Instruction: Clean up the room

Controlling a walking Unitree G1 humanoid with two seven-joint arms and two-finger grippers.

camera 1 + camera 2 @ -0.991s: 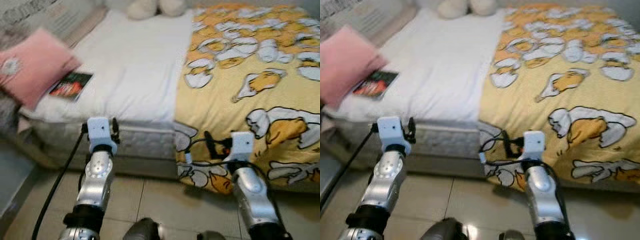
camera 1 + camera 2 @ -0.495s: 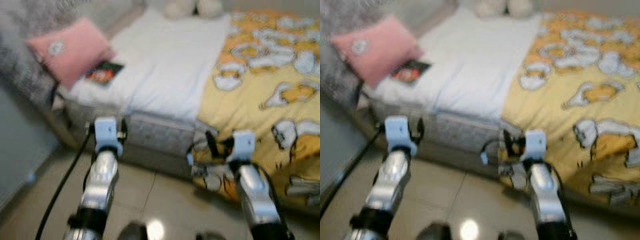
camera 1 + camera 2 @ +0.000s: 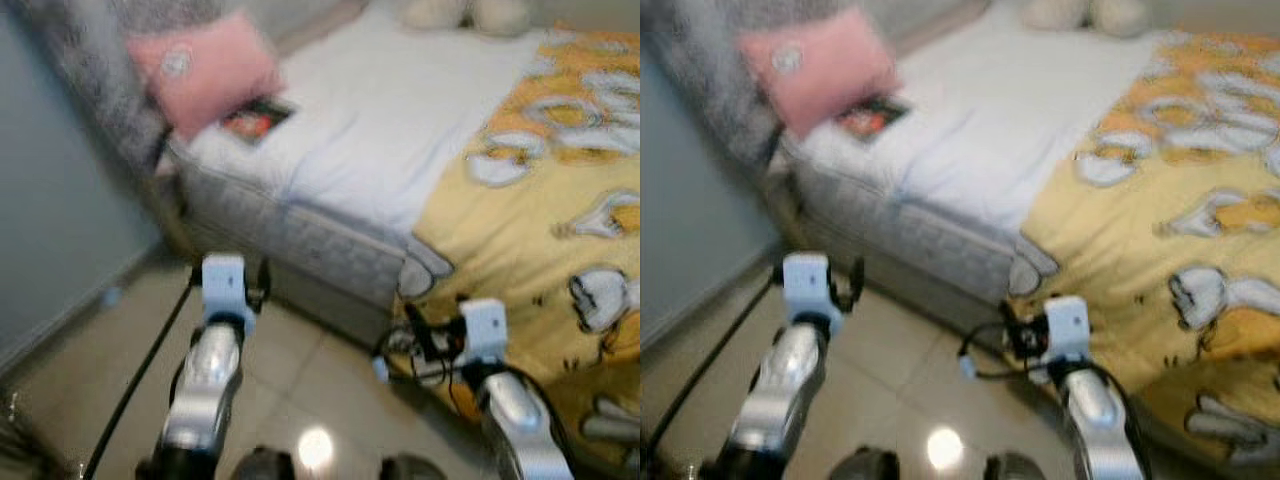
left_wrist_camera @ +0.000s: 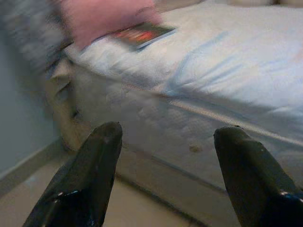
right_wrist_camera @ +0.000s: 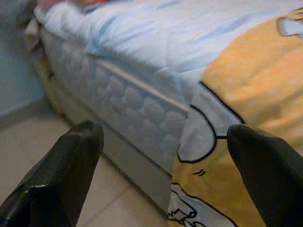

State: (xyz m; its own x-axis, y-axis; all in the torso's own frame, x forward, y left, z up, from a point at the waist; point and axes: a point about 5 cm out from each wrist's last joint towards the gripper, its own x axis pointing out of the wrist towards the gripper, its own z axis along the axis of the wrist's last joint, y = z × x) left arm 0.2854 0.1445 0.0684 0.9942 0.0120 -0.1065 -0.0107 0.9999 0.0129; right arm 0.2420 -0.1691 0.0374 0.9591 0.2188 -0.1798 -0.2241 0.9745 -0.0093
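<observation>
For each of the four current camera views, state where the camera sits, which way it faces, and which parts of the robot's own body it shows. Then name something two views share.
Left eye view: head camera, looking down at the bed; both silver arms show.
Right eye view: its stereo twin, same scene.
Left wrist view: along the open left end effector toward the mattress side, pink pillow and book.
Right wrist view: along the open right end effector toward the mattress corner and yellow blanket.
Shared: both wrist views show the quilted mattress side.
</observation>
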